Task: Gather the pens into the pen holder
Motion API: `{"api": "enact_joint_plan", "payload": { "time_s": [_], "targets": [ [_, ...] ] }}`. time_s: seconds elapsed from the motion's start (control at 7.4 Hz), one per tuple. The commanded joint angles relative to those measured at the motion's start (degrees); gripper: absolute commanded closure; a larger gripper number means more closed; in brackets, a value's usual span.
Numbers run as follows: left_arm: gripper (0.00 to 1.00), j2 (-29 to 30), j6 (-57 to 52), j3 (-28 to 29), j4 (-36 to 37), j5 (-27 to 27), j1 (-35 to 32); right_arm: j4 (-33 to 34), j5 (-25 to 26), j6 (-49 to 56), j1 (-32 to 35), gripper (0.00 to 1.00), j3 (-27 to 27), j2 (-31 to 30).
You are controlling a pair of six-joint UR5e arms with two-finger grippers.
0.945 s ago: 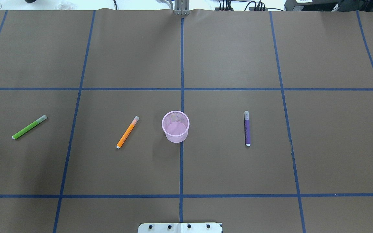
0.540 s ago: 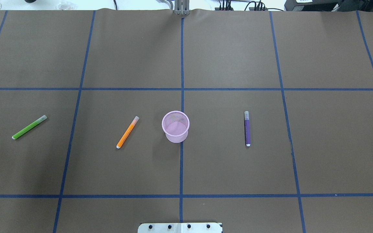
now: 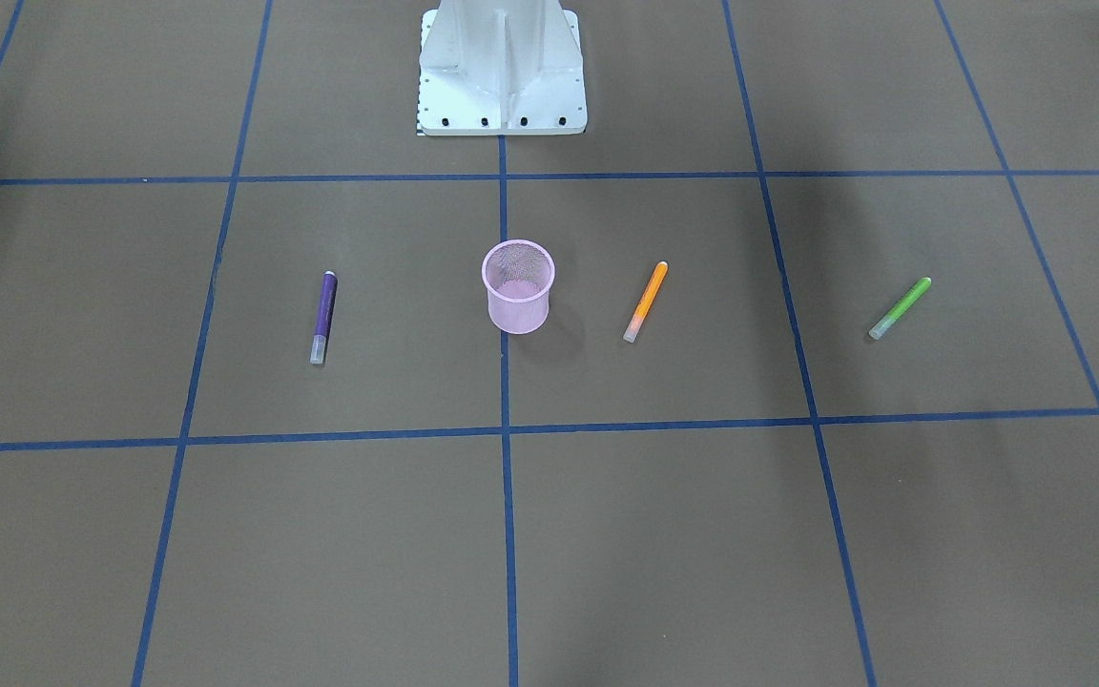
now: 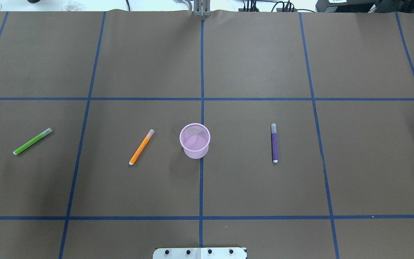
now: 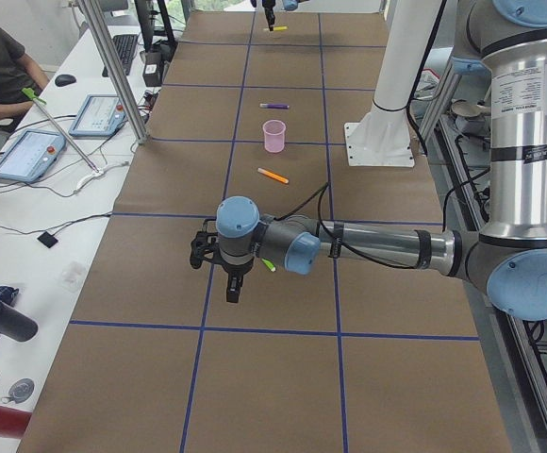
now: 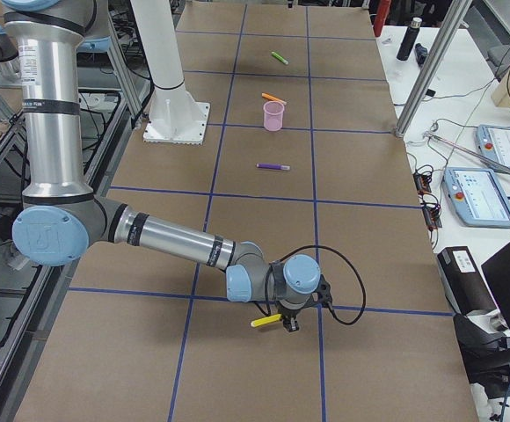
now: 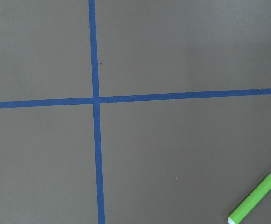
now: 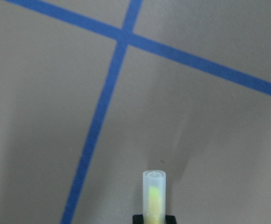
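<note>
Right gripper [image 6: 287, 323] clamps the yellow pen [image 8: 154, 196], held level, out at the table's [image 4: 372, 172] right end; the pink cup [image 4: 194, 140] stands upright well apart, centre-table.

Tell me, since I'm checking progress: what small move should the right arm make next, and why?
Probably swing the right gripper toward the round pink wire-mesh cup: the gripper holds the slim yellow translucent-capped pen, and the cup stands empty.
</note>
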State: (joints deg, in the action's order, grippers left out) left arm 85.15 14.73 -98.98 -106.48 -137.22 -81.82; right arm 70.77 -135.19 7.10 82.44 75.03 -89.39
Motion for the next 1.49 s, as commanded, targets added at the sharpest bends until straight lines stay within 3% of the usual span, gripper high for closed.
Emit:
{"api": "enact_joint_plan", "payload": {
  "time_s": [0.0,0.14,0.27,0.54,0.68,0.95,1.08,1.22,1.35],
  "targets": [
    [0.00,0.54,1.95,-0.16,-5.73,-3.90,0.87,0.42,-0.42,-13.98,-1.30,1.00,8.42,0.09],
    [0.00,2.72,7.10,-0.60,-7.15,-4.28,3.13,0.42,-0.08,-19.52,-2.45,1.00,12.38,0.09],
    [0.00,3.52,13.16,-0.69,-12.99,-3.68,6.72,0.34,0.36,-25.49,-4.37,1.00,16.42,0.18],
    [0.04,9.21,23.46,-0.69,-14.63,-3.50,13.05,0.34,4.29,-39.45,-9.12,1.00,25.99,0.27],
    [0.05,12.11,23.41,-0.60,-14.63,-2.28,16.48,0.42,6.58,-45.44,-11.58,1.00,30.22,0.27],
    [0.05,17.05,24.20,-0.78,-14.37,10.25,29.29,0.42,13.43,-57.75,-18.16,1.00,36.48,2.80],
    [0.04,17.41,24.20,-1.12,-14.02,11.70,31.70,0.51,15.12,-64.60,-20.63,1.00,37.89,6.12],
    [0.04,20.20,24.12,-1.65,-8.80,11.71,34.76,0.51,19.48,-69.71,-24.31,1.00,40.34,8.77],
    [0.05,24.49,23.77,-3.13,1.00,11.80,37.32,0.60,27.71,-73.59,-30.00,1.00,42.98,10.71]
  ]
}}
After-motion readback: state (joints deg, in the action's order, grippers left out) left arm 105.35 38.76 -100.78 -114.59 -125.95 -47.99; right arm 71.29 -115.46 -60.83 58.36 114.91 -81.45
